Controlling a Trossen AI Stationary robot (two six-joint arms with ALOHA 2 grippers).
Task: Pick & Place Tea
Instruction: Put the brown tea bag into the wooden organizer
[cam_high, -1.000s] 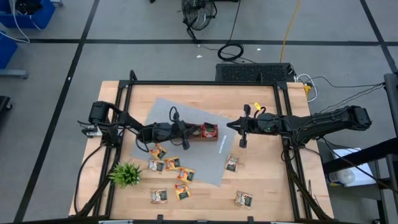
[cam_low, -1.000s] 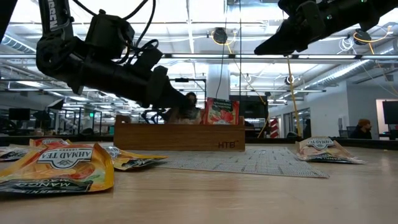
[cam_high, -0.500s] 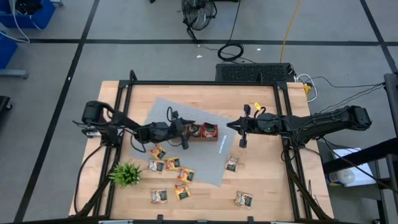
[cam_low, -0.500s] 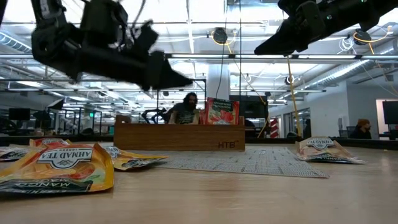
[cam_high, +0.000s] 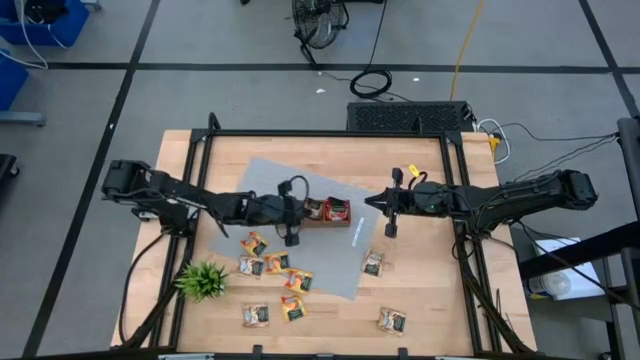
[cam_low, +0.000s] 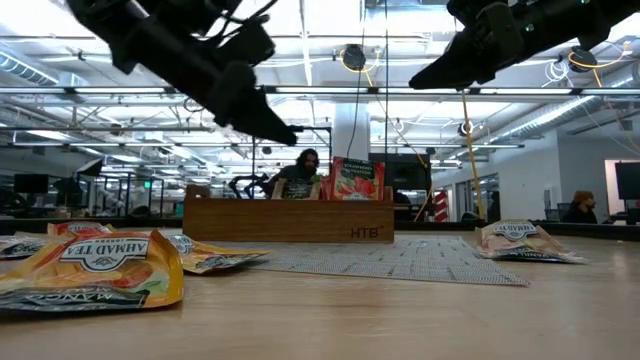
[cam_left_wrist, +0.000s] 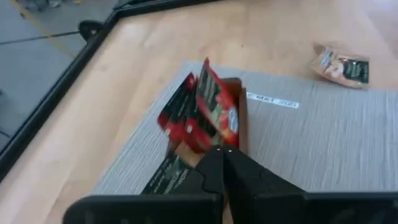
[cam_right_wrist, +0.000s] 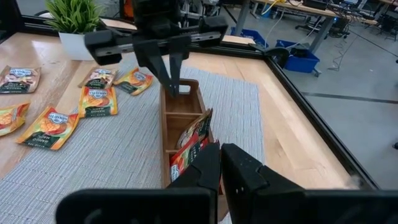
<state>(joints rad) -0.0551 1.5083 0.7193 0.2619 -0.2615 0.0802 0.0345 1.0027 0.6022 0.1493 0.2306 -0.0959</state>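
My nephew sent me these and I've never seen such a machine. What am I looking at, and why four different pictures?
It is a robot with two dark jointed arms at a wooden table. One picture looks straight down, one looks level across the tabletop, and two come from cameras on the arms' wrists. A brown wooden three-compartment tray sits on a grey woven mat, with red tea sachets standing in one end compartment. More small flat sachets lie loose nearby, beside a small green spiky plant. The left gripper hangs shut and empty over the tray; the right gripper waits shut beside it, holding nothing.
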